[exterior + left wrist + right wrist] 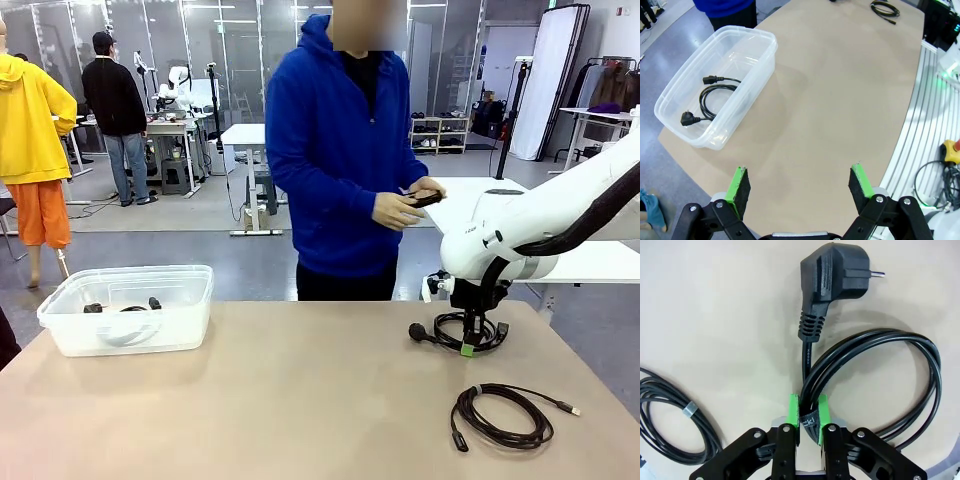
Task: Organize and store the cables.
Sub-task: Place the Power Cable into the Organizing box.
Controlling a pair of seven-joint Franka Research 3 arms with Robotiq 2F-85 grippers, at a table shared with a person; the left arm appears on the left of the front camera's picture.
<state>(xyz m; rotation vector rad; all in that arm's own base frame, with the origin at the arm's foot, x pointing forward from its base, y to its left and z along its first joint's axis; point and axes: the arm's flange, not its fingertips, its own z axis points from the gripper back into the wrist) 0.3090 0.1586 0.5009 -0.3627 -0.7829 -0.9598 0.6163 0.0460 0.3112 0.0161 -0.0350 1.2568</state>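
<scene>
The tan table (280,400) takes up the lower half of the front view. The white right arm (560,210) comes in from the right edge and bends down to the table's right-centre, with its wrist pointing straight down. Behind the table, at upper centre, a person in a blue hoodie (335,150) stands with both hands (400,208) at waist height around a small dark object (428,198). At left-centre a clear plastic bin (60,335) sits on the table. In the upper left of the left wrist view, a coiled black cord (710,95) with plug ends lies on the bin's floor.

The right gripper (468,343) is pressed together on a coiled power cord (920,355). In the right wrist view its green pads (793,407) pinch the bunched strands at lower centre, where a black strap wraps them. The loop spreads to the right, and the round two-pin plug (835,267) lies on the table at the top. A thinner coil (500,415) lies apart at the lower right of the front view, its silver-tipped end pointing right.

The left gripper (800,182) hangs at the bottom of the left wrist view with its fingers spread wide and bare tabletop between them. The bin lies up and to the left of it.
</scene>
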